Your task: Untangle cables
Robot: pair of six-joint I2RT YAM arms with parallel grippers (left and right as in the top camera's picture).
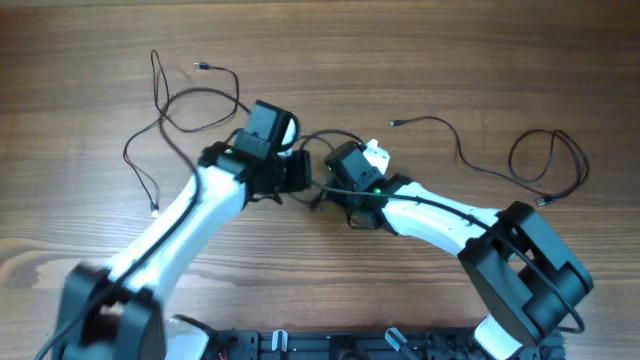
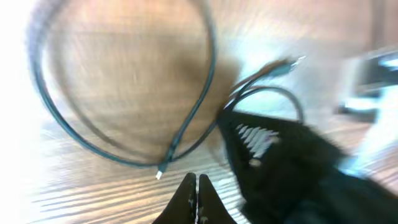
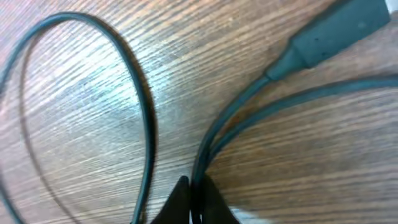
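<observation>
At the right gripper [image 3: 191,198], near the middle of the table [image 1: 420,50], the tips are pinched narrow on two strands of the cables [image 3: 148,124]. One runs up to a black plug [image 3: 339,28], the other bends away to the right, and another strand curves over the wood beside them. Just to that gripper's left, almost touching it, the left gripper [image 2: 196,190] has its tips pressed together. Nothing shows between them, though its view is blurred. A cable loop ending in a small pale tip [image 2: 160,175] lies on the wood in front of it. More cable sprawls in open curls well to the left of the right gripper, and another length trails off to its right, ending in a loop. These cords look light, limp and thin, so they should drag easily but could slip from a loose pinch. A hold close to a plug or a free end seems safest. From above, both arms hide the strands that cross near the right gripper, and the two grippers look like each other's main obstacle.
</observation>
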